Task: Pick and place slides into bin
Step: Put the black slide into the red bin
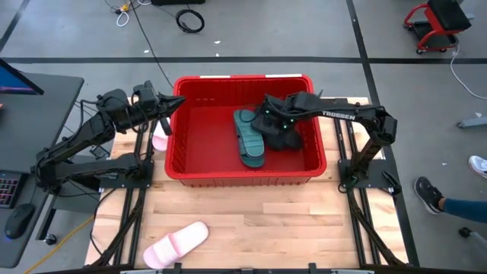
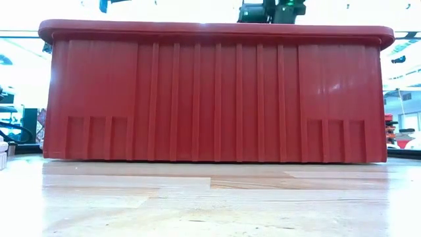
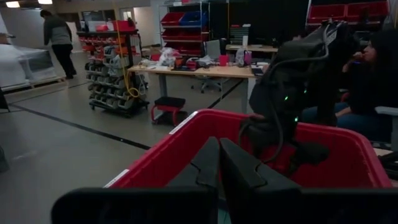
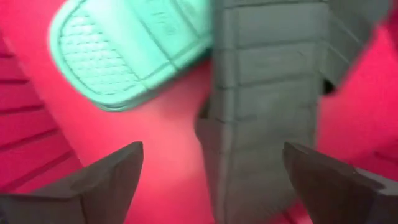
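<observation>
Bin (image 2: 217, 92) wall hides the slides (image 1: 249, 138) inside.

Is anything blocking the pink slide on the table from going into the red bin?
Nothing lies between the pink slide and the bin, only bare table. The bin's near wall still has to be lifted over.

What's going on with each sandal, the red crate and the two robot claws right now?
Red bin: upright on the table, holding sandals.
Teal slide: lying inside the bin.
Black slide: in the bin, below the open fingers, not gripped.
Pink slide: on the table, outside the bin.
Second pink slide: outside the bin's left wall.
Right gripper: open, inside the bin.
Left gripper: shut, empty, by the bin's left rim.
</observation>
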You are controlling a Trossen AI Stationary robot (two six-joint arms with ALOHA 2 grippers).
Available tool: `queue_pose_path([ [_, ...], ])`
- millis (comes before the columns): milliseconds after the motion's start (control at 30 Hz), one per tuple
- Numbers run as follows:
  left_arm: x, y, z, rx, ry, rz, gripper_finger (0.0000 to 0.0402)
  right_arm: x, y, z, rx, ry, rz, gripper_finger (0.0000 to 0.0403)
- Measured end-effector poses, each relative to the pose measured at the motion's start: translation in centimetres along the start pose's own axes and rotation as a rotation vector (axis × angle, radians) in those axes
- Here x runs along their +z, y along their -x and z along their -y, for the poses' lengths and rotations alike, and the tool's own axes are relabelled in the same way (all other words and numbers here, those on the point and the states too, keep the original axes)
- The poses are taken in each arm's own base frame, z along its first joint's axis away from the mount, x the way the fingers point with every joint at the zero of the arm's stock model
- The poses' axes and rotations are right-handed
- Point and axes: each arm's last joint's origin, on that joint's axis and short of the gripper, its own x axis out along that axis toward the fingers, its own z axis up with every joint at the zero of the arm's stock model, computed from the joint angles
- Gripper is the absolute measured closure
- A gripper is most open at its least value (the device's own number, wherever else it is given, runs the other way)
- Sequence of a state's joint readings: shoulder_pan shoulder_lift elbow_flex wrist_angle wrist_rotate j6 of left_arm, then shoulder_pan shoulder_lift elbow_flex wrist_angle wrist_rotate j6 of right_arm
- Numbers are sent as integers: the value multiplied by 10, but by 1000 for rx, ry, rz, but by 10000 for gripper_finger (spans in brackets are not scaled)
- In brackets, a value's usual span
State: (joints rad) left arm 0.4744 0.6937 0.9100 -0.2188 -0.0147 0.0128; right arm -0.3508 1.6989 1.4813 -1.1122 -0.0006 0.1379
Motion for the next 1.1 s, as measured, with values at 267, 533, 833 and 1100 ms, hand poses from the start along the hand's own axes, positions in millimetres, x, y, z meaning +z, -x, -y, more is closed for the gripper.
queue_pose_path([
  [267, 0, 0, 0, 1, 1, -1, 377, 17, -11, 20, 44, 56, 179, 19],
  [533, -1, 0, 0, 0, 52, -6, 391, 32, -31, 41, 107, 180, 230, 6],
  [833, -2, 0, 0, 1, 73, -16, 385, 34, -45, 68, 113, 136, 200, 6],
  [1100, -2, 0, -1, 19, 75, -16, 391, 37, -62, 73, 177, 125, 177, 6],
])
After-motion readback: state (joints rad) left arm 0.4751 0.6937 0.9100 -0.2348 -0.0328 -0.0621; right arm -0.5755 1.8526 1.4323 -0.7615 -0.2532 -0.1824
